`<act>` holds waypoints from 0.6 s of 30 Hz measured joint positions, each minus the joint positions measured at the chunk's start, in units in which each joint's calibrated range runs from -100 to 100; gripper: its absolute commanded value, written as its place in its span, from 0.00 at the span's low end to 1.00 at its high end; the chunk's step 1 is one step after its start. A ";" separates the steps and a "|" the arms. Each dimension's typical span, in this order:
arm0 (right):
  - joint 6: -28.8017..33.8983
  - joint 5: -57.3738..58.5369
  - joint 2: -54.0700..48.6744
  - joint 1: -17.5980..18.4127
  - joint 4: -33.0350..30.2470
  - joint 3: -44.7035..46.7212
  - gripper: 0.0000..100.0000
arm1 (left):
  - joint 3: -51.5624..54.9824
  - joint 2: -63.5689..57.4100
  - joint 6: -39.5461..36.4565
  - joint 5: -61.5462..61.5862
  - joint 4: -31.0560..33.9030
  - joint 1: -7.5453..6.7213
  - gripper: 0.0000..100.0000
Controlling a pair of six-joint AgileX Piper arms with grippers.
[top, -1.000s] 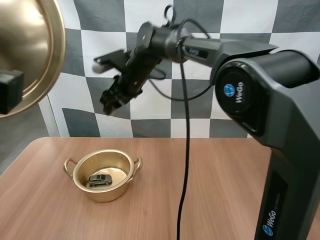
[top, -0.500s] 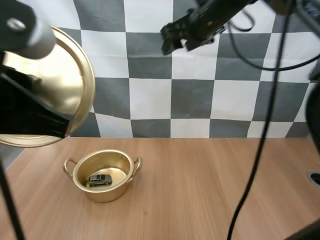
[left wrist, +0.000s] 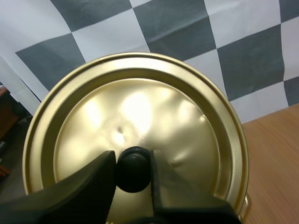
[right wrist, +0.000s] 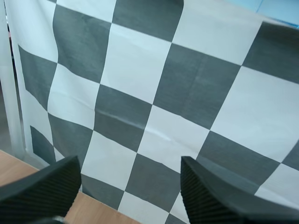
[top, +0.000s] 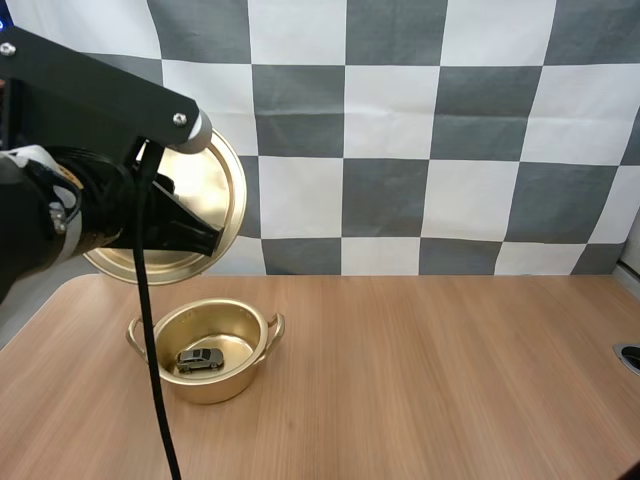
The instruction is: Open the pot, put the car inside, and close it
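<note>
A gold pot [top: 208, 351] with two side handles stands open on the wooden table, left of centre. A small grey toy car [top: 201, 359] lies on its bottom. My left gripper [left wrist: 133, 170] is shut on the black knob [left wrist: 132, 169] of the gold lid [left wrist: 135, 140]. In the high view the lid [top: 200, 215] hangs tilted above and slightly behind the pot, partly hidden by my left arm. My right gripper [right wrist: 128, 186] is open, its fingers [right wrist: 42, 186] wide apart with nothing between them, facing away from the table.
The wooden table [top: 430, 370] stretches bare to the right of the pot. A small round fitting [top: 630, 357] sits at the table's right edge.
The right arm has swung up and out of the high view. The left arm has carried the lid rightward, from the far left to just above the pot.
</note>
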 measured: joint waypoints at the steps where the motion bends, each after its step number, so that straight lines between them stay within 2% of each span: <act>1: 0.22 0.00 -1.42 0.00 -0.53 0.00 1.00 | 0.00 1.34 0.00 -1.28 0.00 0.00 0.00; 11: 2.44 0.00 -8.57 0.00 -6.50 0.00 1.00 | 0.00 17.43 0.00 -4.32 0.00 0.00 0.00; 18: 3.29 0.00 -8.56 0.00 -6.71 0.00 1.00 | 0.00 28.68 0.00 -2.69 0.00 0.00 0.00</act>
